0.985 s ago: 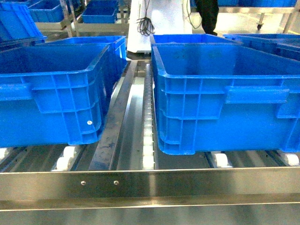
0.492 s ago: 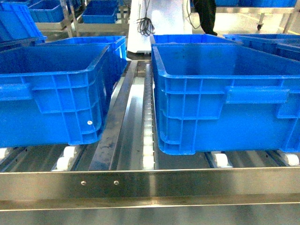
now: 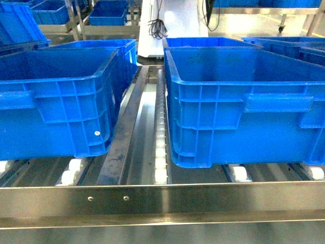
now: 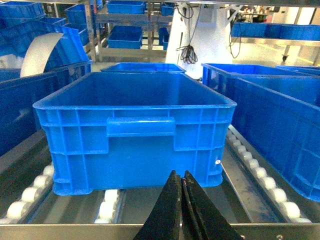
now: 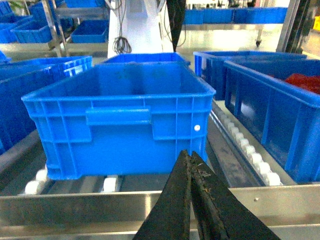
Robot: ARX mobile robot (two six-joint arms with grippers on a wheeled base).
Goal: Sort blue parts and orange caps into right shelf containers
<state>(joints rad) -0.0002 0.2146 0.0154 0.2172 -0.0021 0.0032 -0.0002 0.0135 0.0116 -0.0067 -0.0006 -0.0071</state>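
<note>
We face two large bright-blue ribbed plastic crates [image 3: 244,101] on the roller shelf [image 3: 160,152]. Our left gripper [image 4: 182,200] and right gripper [image 5: 190,180] sit low in frame, jaws pressed together, empty. No parts or caps visible in the head view; we should locate them first.

A steel front rail [image 3: 162,201] with two small screws [image 3: 107,198] crosses the shelf edge. Behind it, rows of white rollers [image 3: 160,152] run back between metal guide strips [image 3: 122,137]. Farther off, black cables [image 3: 157,25] hang against a white panel [image 3: 175,20].
</note>
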